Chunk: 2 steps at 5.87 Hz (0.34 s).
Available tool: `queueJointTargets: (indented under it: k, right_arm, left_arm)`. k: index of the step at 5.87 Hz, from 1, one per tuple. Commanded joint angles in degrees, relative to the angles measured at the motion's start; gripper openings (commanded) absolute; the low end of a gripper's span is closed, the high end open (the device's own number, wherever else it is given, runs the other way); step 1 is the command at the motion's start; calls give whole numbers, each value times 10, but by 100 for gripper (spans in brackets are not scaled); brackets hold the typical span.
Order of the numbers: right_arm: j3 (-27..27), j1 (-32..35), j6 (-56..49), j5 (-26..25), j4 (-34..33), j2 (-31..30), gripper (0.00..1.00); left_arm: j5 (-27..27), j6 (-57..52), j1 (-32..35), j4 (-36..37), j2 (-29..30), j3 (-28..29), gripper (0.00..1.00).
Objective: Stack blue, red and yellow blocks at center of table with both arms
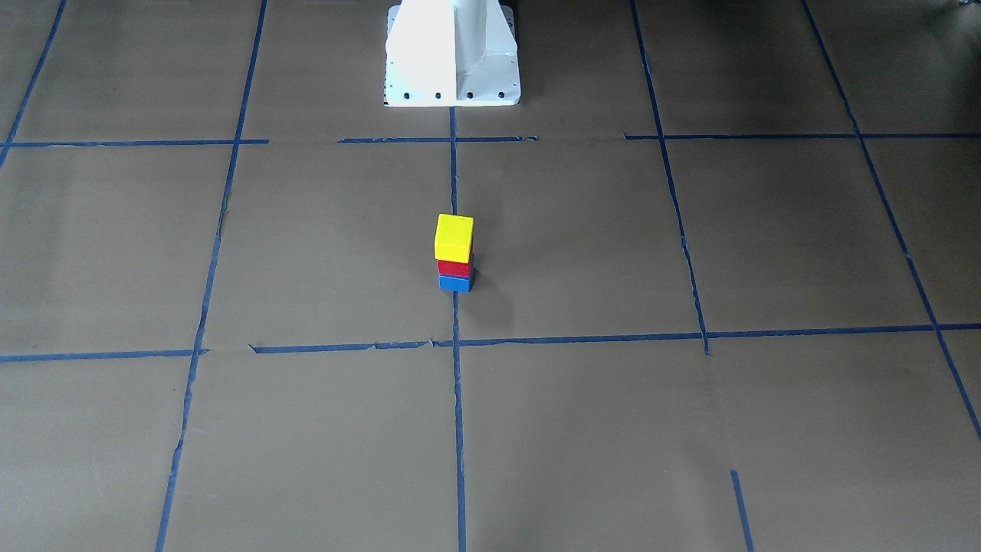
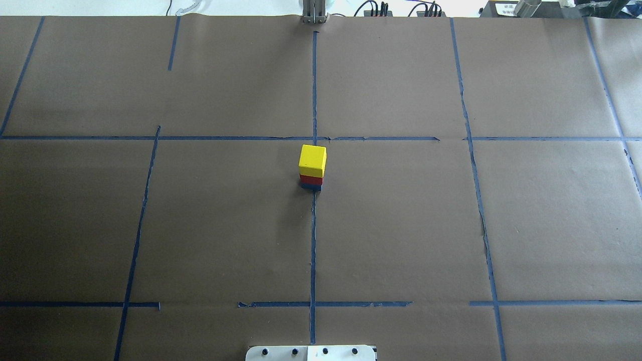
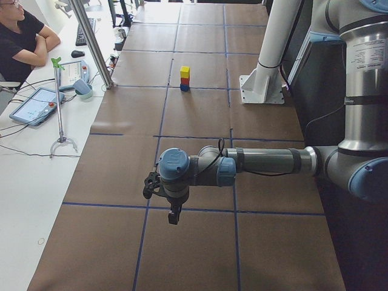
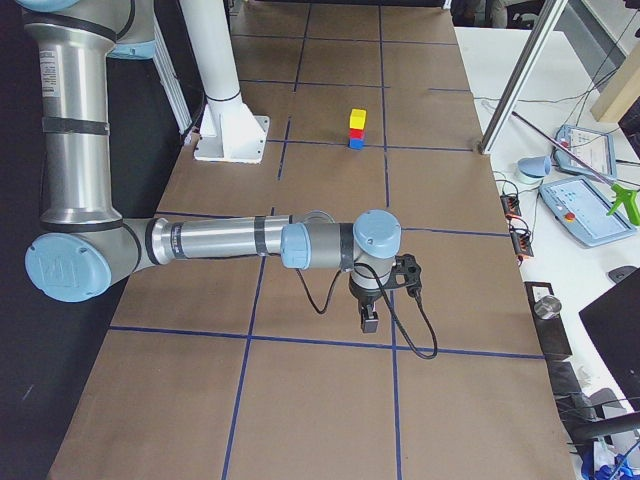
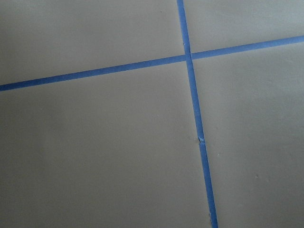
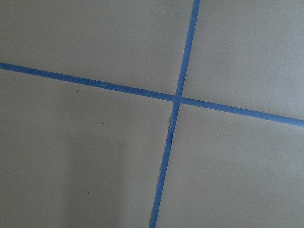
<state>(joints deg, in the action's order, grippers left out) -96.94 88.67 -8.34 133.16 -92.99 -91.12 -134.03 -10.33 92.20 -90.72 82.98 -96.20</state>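
stack: yellow block (image 1: 454,236) on red block (image 1: 454,268) on blue block (image 1: 454,284), upright on table (image 1: 306,253), in front of white pedestal (image 1: 452,54) | left gripper (image 3: 174,218), right gripper (image 4: 368,324): well apart from pedestal, open or closed unclear

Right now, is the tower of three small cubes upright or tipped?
Upright: the matte yellow cube sits on the red cube, itself on the blue cube.

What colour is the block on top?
The top block is yellow, clearest in the front-facing view.
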Motion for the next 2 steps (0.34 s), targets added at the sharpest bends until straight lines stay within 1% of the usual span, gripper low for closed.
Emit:
queueJointTargets:
  k: [1,2]
  right_arm:
    - [2,1,-9,-4,0,-1,100]
    - [2,1,-9,-4,1,-2,100]
  left_arm:
    - [0,0,0,0,-25,-20,100]
    - [0,2,-1,3,-24,-25,100]
